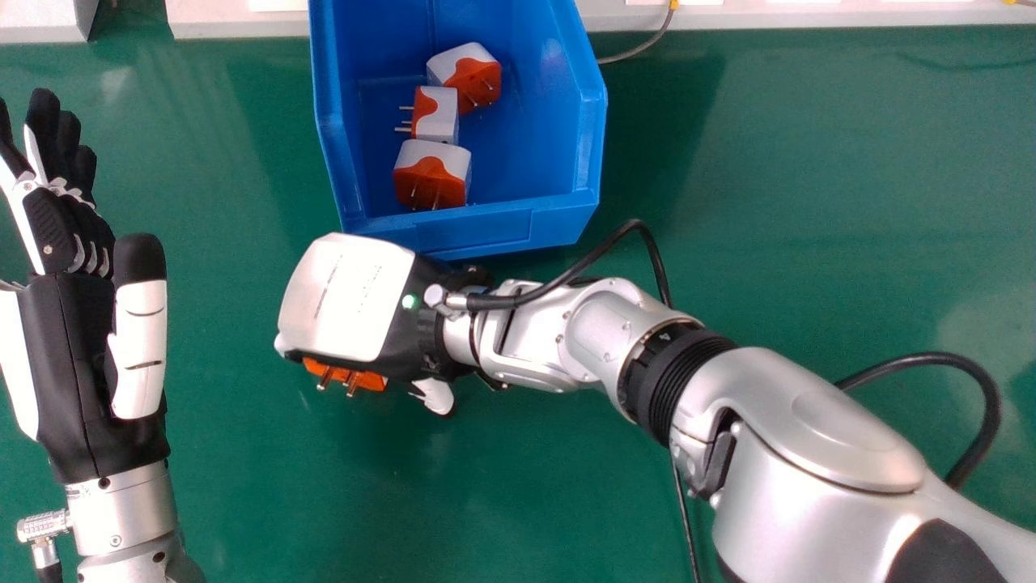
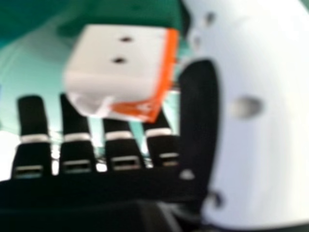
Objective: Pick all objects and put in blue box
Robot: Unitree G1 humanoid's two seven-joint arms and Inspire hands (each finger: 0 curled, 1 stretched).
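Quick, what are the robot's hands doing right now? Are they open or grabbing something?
Left hand: open, with nothing in it.
Right hand: open around an orange-and-white plug adapter.

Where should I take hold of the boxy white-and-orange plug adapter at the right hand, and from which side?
I'd grip the adapter across the white walls flanking its orange face, bringing the right hand in from above. Those walls look flat and smooth, while metal pins jut from the orange face towards the robot, so keep the thumb off that face.
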